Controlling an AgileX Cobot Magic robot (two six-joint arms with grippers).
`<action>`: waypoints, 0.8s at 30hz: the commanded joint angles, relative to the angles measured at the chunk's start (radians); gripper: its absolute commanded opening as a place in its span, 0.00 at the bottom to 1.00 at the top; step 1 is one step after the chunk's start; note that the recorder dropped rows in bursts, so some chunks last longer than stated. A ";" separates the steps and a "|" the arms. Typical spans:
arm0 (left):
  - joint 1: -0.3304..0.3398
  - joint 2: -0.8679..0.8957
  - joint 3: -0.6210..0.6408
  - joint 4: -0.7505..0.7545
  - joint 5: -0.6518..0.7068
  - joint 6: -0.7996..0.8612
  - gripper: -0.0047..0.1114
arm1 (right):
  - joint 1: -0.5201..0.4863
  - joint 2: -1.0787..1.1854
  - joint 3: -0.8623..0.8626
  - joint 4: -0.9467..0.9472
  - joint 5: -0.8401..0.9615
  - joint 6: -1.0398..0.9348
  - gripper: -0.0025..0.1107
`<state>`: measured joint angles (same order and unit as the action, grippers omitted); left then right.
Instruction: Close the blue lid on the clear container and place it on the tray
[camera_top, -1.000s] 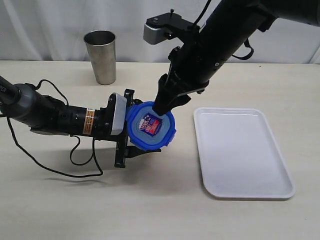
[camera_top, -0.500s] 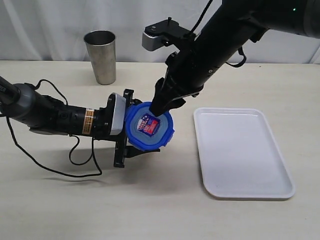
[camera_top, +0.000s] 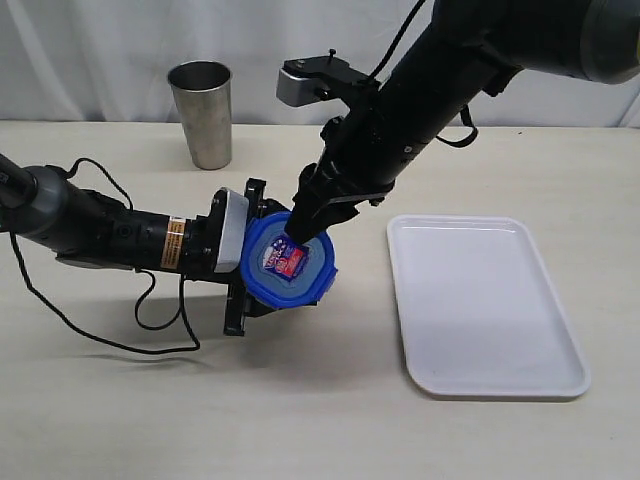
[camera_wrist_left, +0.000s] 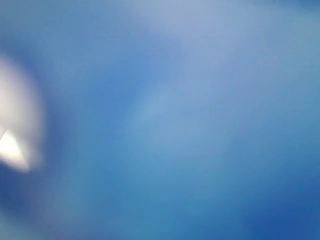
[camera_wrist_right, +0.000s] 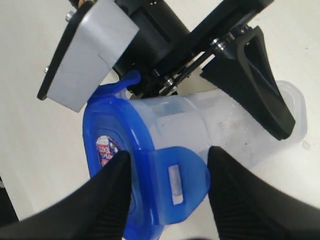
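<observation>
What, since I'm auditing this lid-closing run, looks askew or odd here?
The clear container isn't upright: the left gripper holds it tipped sideways. One flap of the blue lid sticks out, apparently unlatched, between the fingers of the right gripper. The left wrist view is only blue blur.

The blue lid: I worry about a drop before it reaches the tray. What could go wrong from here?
1. One flap of the blue lid flares out, apparently unlatched, between the right hand's fingers; an off-centre push may fail to snap it down.
2. The left hand holds the clear container tipped on its side; a hard push might twist it in that grip.
</observation>
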<state>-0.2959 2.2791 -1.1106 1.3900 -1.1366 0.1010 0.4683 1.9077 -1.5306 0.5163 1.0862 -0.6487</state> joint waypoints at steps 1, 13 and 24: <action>-0.005 -0.005 0.000 -0.043 -0.055 -0.087 0.04 | -0.002 0.051 0.023 -0.084 -0.008 -0.001 0.11; -0.005 -0.005 0.000 -0.064 -0.072 -0.158 0.04 | -0.005 0.116 0.026 0.049 -0.006 -0.083 0.06; -0.005 -0.005 0.000 -0.060 -0.068 -0.186 0.04 | -0.034 0.087 0.019 -0.086 -0.045 -0.019 0.15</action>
<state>-0.2913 2.2826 -1.1106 1.3856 -1.1445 0.0238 0.4428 1.9608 -1.5388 0.6133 1.0936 -0.6816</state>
